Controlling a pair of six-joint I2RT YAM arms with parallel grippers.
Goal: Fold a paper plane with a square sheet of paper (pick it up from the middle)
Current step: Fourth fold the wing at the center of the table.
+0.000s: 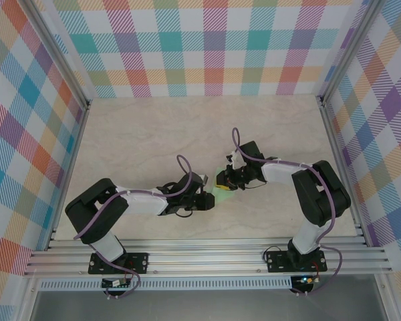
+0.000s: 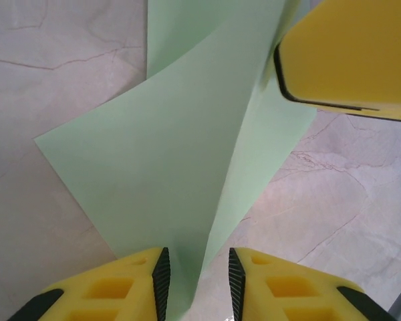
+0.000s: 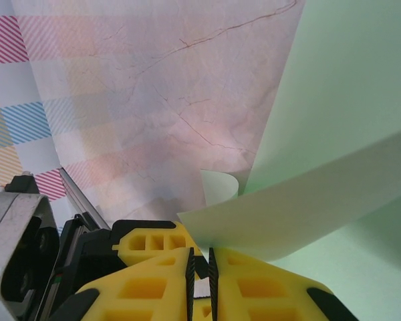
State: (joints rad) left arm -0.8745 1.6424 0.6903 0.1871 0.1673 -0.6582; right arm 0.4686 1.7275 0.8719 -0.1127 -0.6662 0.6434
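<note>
- Lying half folded between both tools, the square sheet of paper (image 2: pixel 160 154) lifts in a soft flap along one diagonal crease.
- It looks thin, light and limp, easy to crumple; best pinched near the crease.
- Right tool (image 3: pixel 200 257) clamps a curled edge, jaws almost together.
- Left tool (image 2: pixel 197 267) straddles the crease, jaws narrowly apart, not gripping.
- All this sits mid-desk (image 1: pixel 154 140), slightly right.

pale marble-patterned tabletop (image 1: pixel 154 134), veined in pink-grey, bearing a mint-green sheet of paper (image 1: pixel 225 196), partly lifted, near its front middle.
</note>
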